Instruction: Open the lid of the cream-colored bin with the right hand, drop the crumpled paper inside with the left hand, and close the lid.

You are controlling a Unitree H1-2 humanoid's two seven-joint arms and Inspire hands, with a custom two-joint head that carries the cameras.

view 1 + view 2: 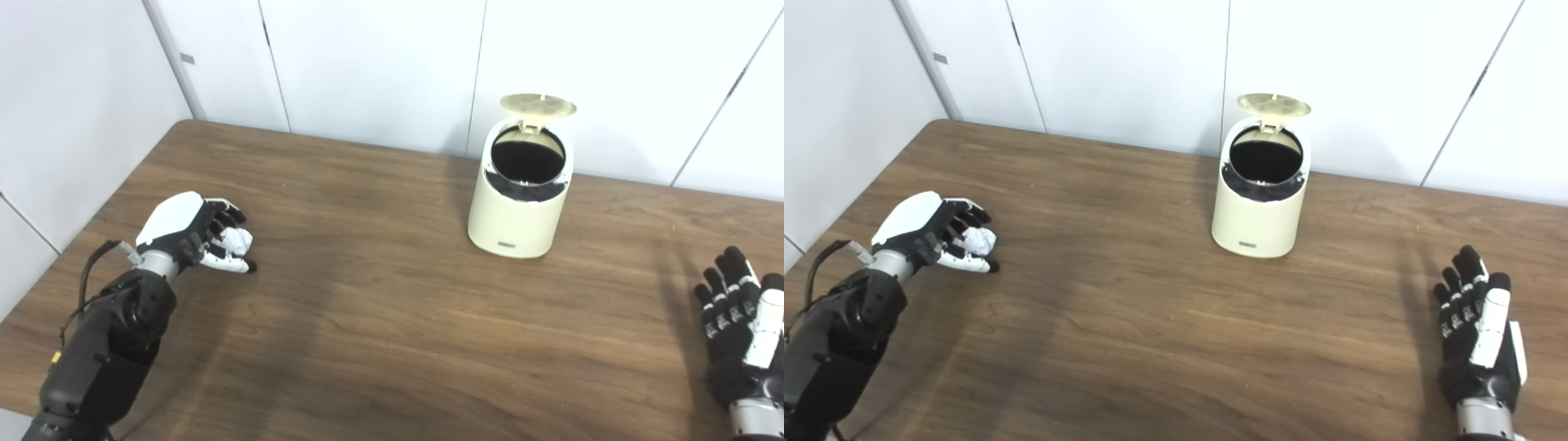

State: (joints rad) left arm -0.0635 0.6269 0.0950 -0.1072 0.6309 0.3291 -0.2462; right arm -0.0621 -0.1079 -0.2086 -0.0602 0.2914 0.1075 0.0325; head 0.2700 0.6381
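Left hand (196,236) closes around crumpled paper (236,240) well apart from lid-up bin (520,208); right hand (1479,327) spread.

Black-fingered left hand (195,236) and right hand (1479,327) with white shells, silver wrist cuffs, dark forearm casings, black cable looping beside left wrist.

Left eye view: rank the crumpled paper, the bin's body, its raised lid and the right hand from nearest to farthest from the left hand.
1. Crumpled paper: between the left hand's open fingers, at the table's left.
2. Bin body: right of centre, toward the back.
3. Raised lid: hinged above the bin's rear rim, slightly farther.
4. Right hand: open, by the picture's right edge.
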